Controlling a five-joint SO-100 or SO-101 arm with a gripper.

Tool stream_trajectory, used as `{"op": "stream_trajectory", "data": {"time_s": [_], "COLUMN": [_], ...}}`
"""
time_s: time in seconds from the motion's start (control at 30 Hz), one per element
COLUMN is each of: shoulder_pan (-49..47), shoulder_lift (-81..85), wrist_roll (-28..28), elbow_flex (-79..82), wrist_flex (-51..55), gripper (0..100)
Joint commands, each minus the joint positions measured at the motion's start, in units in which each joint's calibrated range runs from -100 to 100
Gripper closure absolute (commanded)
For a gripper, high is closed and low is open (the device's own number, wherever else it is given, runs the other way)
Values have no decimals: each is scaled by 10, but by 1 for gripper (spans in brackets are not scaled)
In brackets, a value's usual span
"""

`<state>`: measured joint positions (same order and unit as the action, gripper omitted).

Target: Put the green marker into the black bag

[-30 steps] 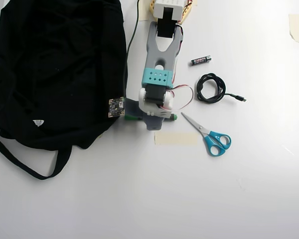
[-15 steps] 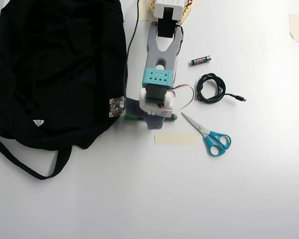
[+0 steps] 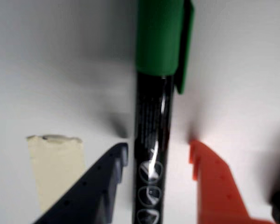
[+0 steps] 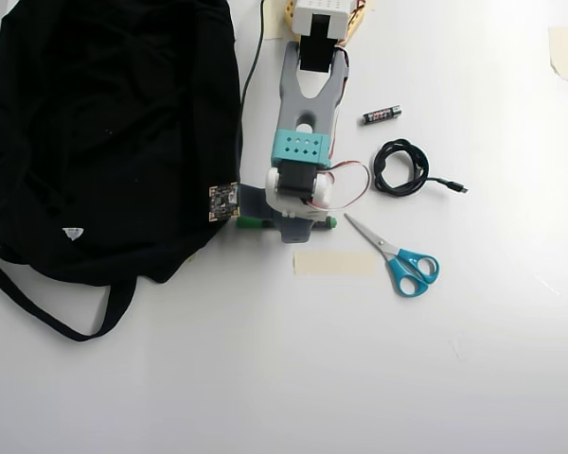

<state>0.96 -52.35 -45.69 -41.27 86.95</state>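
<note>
Under your arm's wrist, the green marker [image 4: 330,221] lies flat on the white table [image 4: 265,378], just right of the black bag [image 4: 104,142]. From above you see the arm reaching down the picture from its base at the top edge, its wrist folded over the marker so that only the two green ends show.

Your wrist view shows the gripper [image 3: 158,156] with its fingers apart, the dark one left and the orange one right of the marker's [image 3: 153,140] barrel. Both stand just beside the barrel; you cannot tell whether either touches it.

A strip of tan tape [image 4: 334,263] sits just below the arm, blue-handled scissors [image 4: 398,257] to its right. Farther up lie a coiled black cable [image 4: 402,168] and a small battery [image 4: 381,114].

Compared with half a second ago, the arm and marker have barely moved, and nothing else has shifted.
</note>
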Motion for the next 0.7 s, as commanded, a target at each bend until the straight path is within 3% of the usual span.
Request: {"op": "stream_trajectory", "data": {"time_s": [0.0,0.67], "shoulder_pan": [-6,-6], "shoulder_lift": [0,0], "wrist_roll": [2,2], "elbow_flex": [-3,-3], "wrist_flex": [5,5], "gripper": [83,86]}}
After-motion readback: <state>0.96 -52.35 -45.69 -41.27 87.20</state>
